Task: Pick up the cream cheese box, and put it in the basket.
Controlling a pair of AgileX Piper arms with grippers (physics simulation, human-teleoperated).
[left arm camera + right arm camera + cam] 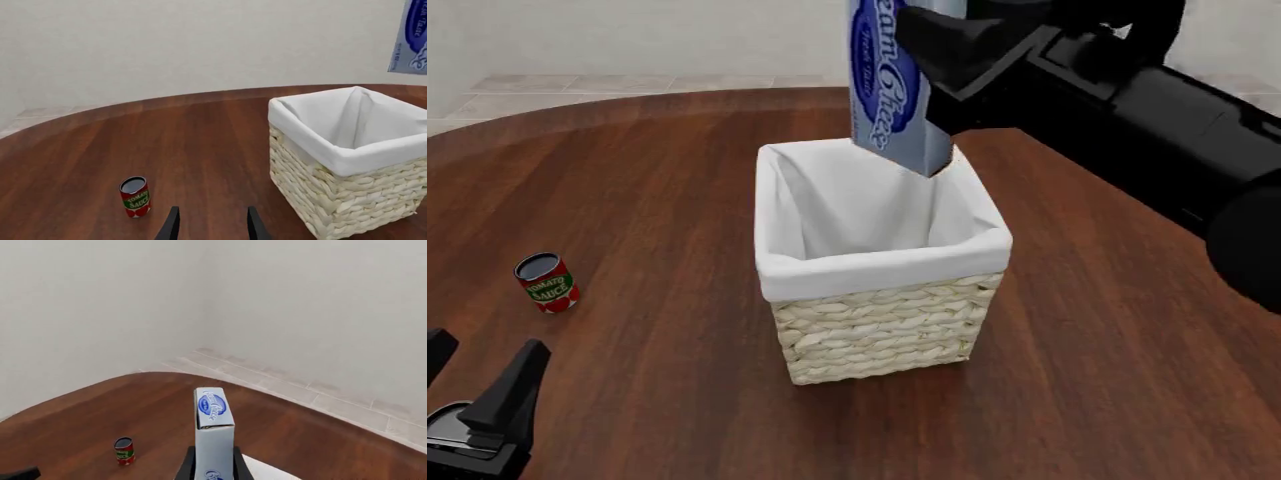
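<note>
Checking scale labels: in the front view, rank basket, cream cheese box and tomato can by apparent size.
1. Basket, largest.
2. Cream cheese box, held above the basket by the right gripper; cropped by the top edge, so its full extent is unsure.
3. Tomato can, smallest.

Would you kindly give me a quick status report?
Right gripper shut on box, above basket. Left gripper open, low, empty. Can off to the left, nothing in the way.

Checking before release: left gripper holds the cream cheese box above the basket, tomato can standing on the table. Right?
Wrong arm. The right gripper holds the cream cheese box above the basket; the front view shows it. The left gripper is open. The tomato can stands on the table.
</note>
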